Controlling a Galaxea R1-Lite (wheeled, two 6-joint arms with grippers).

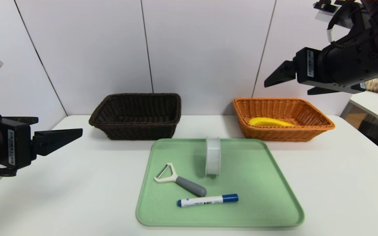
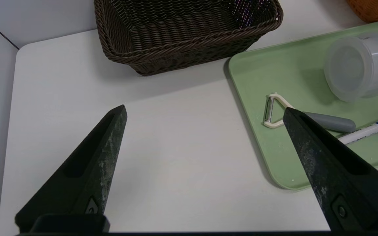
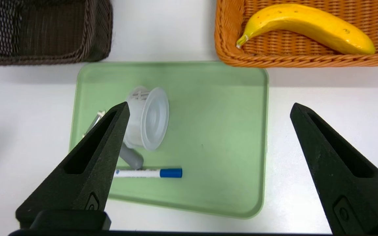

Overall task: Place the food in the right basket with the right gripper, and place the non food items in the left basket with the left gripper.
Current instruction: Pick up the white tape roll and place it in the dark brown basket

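Observation:
A yellow banana lies in the orange right basket. The dark brown left basket holds nothing that I can see. On the green tray lie a peeler with a grey handle, a blue-capped marker and a clear plastic container on its side. My right gripper hangs open and empty, high above the right basket. High over the table left of the tray, my left gripper is also open and empty.
Both baskets stand at the back of the white table, near the wall. The tray sits in the middle toward the front edge. A second white surface with clutter shows at the far right.

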